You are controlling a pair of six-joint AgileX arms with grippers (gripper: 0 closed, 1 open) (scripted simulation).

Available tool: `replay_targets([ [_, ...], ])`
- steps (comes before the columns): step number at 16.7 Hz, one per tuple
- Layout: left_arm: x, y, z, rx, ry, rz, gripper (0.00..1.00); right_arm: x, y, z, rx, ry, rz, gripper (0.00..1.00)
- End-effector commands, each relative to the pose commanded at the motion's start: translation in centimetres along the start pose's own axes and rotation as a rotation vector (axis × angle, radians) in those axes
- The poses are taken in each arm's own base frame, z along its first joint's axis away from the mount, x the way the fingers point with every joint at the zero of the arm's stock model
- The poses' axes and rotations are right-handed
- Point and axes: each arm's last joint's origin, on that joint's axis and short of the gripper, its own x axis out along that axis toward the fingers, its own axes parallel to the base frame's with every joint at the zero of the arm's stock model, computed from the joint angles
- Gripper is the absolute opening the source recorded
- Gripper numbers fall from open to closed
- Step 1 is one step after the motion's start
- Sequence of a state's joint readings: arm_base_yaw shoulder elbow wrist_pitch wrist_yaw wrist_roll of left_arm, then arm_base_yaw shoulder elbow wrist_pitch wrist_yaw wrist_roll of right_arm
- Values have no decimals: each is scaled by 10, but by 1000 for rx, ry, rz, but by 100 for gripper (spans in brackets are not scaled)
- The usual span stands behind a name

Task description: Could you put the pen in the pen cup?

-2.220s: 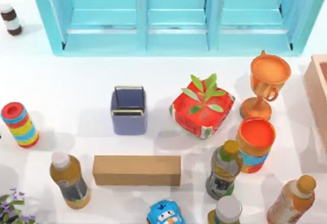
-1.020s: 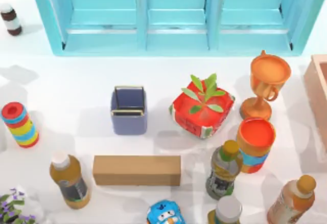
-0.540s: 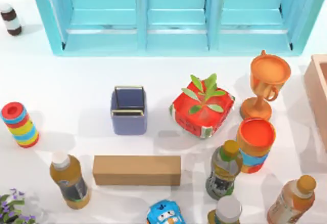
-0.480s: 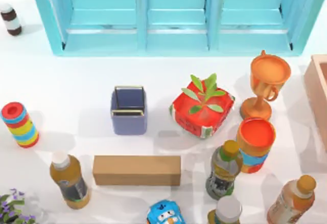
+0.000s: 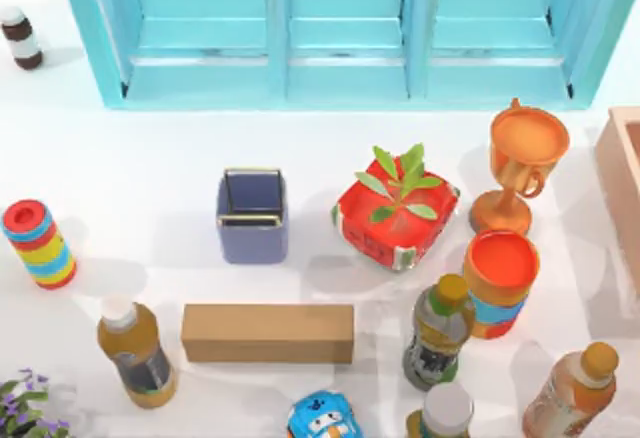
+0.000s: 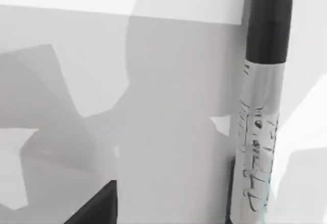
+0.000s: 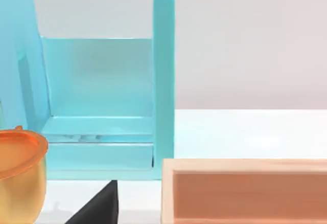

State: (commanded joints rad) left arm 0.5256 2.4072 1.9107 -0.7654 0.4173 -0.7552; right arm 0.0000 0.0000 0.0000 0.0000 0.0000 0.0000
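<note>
We're right over the pen [image 6: 263, 106], flat on bare table beneath the left gripper [image 6: 163, 218], whose opening we cannot tell: take it mid-barrel, squarely. The cup [image 5: 252, 216] stands mid-table with open room toward the left edge and the box [image 5: 268, 333] nearer the front. The right gripper [image 7: 104, 211] idles by the right edge, state unclear.

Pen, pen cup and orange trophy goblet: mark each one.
pen [image 6: 258, 132], left wrist view, on its printed grey barrel.
pen cup [image 5: 252, 231], top view, on its blue front wall.
orange trophy goblet [image 5: 528, 138], top view, on its bowl.
</note>
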Motion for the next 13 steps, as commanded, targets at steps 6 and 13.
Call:
replay_targets([
  [6, 56, 2, -2, 0, 0, 0, 100, 0, 0, 0, 0, 0, 0, 100],
  [13, 56, 2, -2, 0, 0, 0, 62, 0, 0, 0, 0, 0, 0, 100],
])
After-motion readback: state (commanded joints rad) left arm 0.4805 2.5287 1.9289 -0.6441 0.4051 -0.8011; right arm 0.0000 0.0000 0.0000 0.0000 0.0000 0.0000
